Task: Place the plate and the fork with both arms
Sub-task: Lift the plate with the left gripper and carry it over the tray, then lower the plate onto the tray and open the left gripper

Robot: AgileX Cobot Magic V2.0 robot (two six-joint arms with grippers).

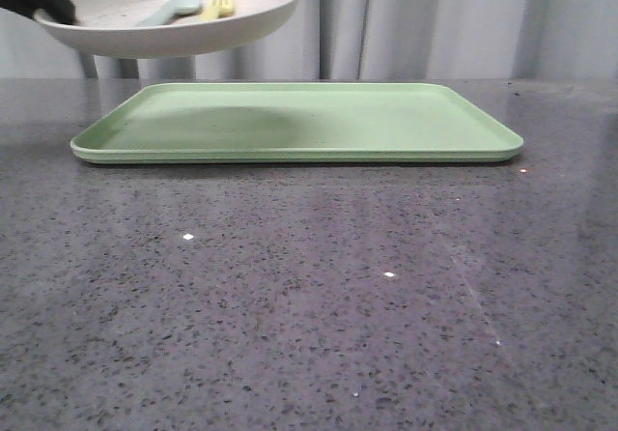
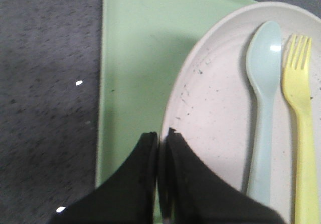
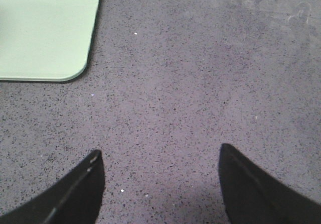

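**Set the plate down flat and slow**

The left claw [image 2: 161, 133] pinches the plate [image 1: 174, 27] rim, holding it up over the green tray [image 1: 386, 122]. The fork [image 2: 300, 113] and spoon [image 2: 263, 103] lie on it. Keep it level. The right claw [image 3: 160, 156] waits partly open over the table [image 3: 200, 83].

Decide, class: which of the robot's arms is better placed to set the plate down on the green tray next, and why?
The left. Its gripper is shut on the plate rim, holding it above the tray with the spoon and fork aboard. The right gripper is open over bare table.
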